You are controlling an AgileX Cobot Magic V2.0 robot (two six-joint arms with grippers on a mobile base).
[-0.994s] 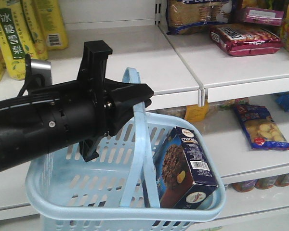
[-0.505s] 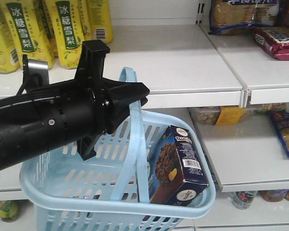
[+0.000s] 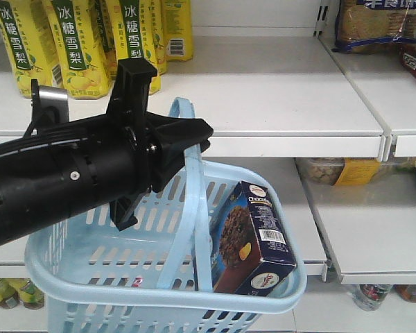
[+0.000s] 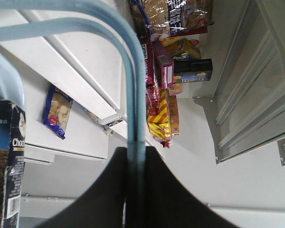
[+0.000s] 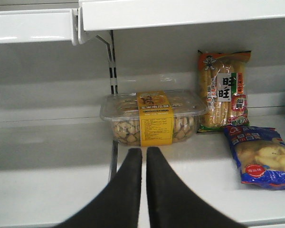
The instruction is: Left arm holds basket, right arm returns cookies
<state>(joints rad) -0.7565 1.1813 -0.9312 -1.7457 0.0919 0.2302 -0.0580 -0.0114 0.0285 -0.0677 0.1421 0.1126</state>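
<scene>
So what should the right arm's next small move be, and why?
Probably swing the right gripper over to the basket: it is shut, empty and facing a shelf, while the cookies stand in the basket, whose handle the left gripper clamps.

Backdrop is basically a shop aisle: white metal shelving (image 3: 277,90) in tiers, evenly lit and a bit glossy. Tall yellow drink cartons with green labels (image 3: 76,48) are lined up on the top-left board. The lower tier has a plain grey back panel (image 5: 47,66); in front of it sit a clear plastic tub with a yellow band (image 5: 154,118), an upright orange snack packet (image 5: 223,90) just beside it, and a flat blue crisp bag (image 5: 263,156) nearer the front edge.
</scene>
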